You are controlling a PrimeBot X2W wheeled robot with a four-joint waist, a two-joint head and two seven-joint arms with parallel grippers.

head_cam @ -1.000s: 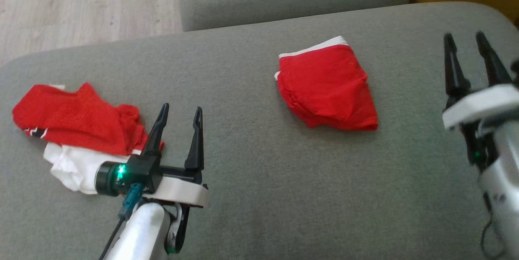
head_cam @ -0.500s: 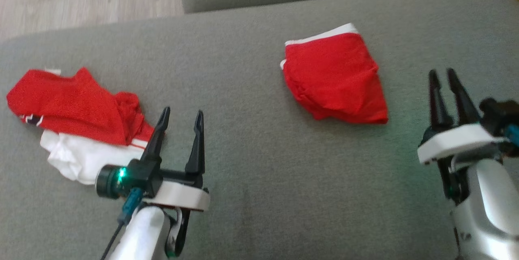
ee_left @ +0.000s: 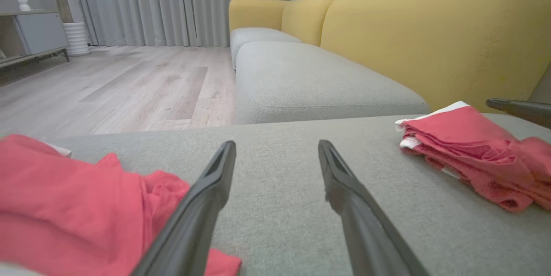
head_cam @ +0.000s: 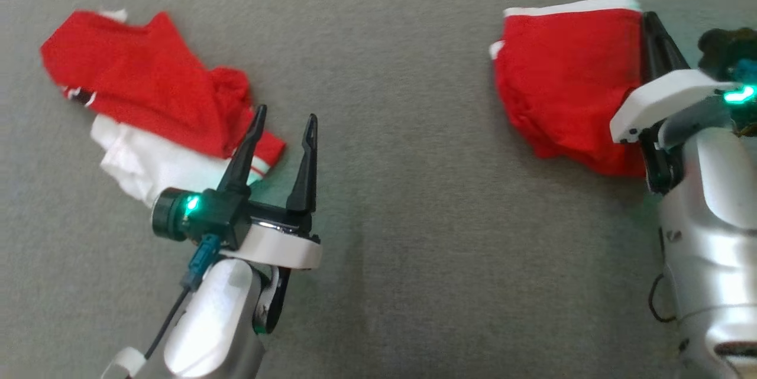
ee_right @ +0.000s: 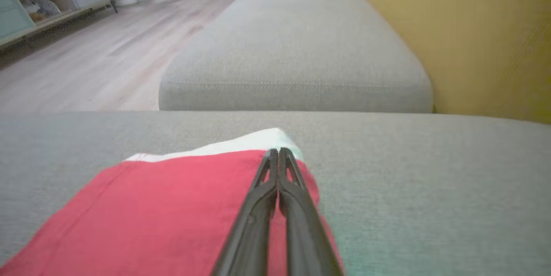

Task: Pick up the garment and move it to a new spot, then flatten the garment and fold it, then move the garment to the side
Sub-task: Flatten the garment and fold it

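A folded red garment (head_cam: 568, 89) with a white band lies on the grey cushion (head_cam: 414, 190) at the upper right. My right gripper (head_cam: 650, 18) is shut, its fingers lying along the garment's right edge. In the right wrist view the closed fingertips (ee_right: 278, 152) rest over the red cloth (ee_right: 172, 207) near its white band, with nothing seen between them. A crumpled red and white garment (head_cam: 148, 89) lies at the left. My left gripper (head_cam: 285, 114) stands open just to its right, empty. The left wrist view shows the open fingers (ee_left: 276, 147) beside that crumpled cloth (ee_left: 77, 198).
A yellow sofa back (ee_left: 430, 39) rises behind the cushion. Another grey seat cushion (ee_left: 301, 82) adjoins it farther on. Wooden floor (ee_left: 129, 86) and a low cabinet (ee_left: 38, 30) lie beyond the cushion's edge.
My right gripper has shut and moved forward to the folded garment's right edge. The head camera has tilted down, shifting the whole picture. The left gripper stays open beside the crumpled cloth.
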